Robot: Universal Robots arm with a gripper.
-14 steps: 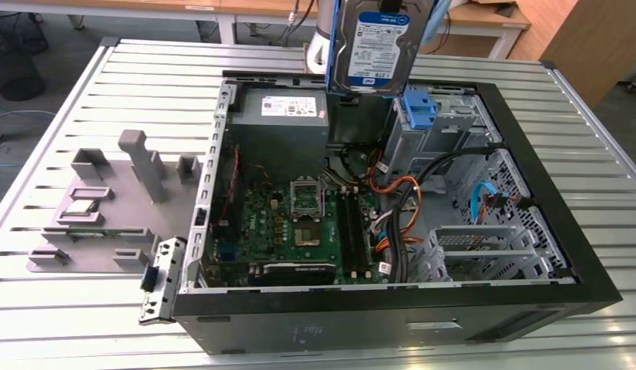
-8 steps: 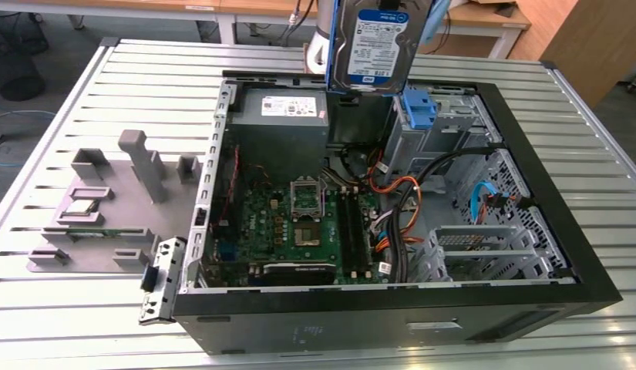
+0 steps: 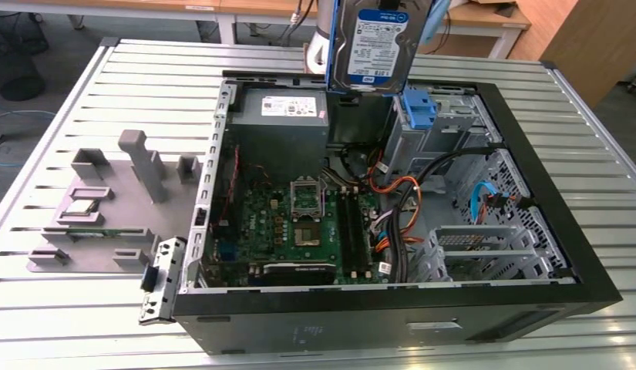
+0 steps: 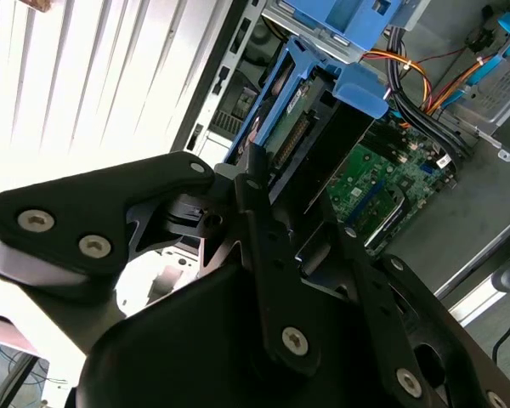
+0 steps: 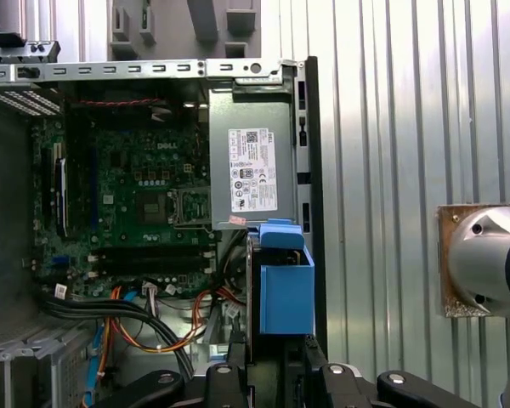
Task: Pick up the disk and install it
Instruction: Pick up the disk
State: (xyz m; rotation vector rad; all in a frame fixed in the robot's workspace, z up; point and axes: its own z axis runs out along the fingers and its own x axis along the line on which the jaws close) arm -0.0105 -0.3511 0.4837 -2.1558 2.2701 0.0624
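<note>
The disk (image 3: 376, 42), a silver hard drive with a blue-and-white label in a blue carrier, hangs upright in the air. It is above the back of the open computer case (image 3: 400, 308), just to the exterior view's right of the power supply (image 3: 281, 112). My gripper (image 4: 280, 200) is shut on the disk (image 4: 291, 136), with its black fingers (image 4: 253, 174) clamped on the carrier's upper end. In the first wrist view the disk (image 5: 282, 289) shows edge-on above the case's interior, with my gripper (image 5: 272, 361) around its near end. The grey drive cage (image 3: 441, 135) with its fixed blue bracket (image 3: 418, 108) stands just below and to the exterior view's right of the disk.
Inside the case lie the motherboard (image 3: 297, 223) and bundles of orange, black and blue cables (image 3: 400, 200). A grey fixture (image 3: 102, 208) holding small parts sits on the slatted metal table (image 3: 71, 324) at the exterior view's left. A detached side bracket (image 3: 161, 277) leans at the case's corner.
</note>
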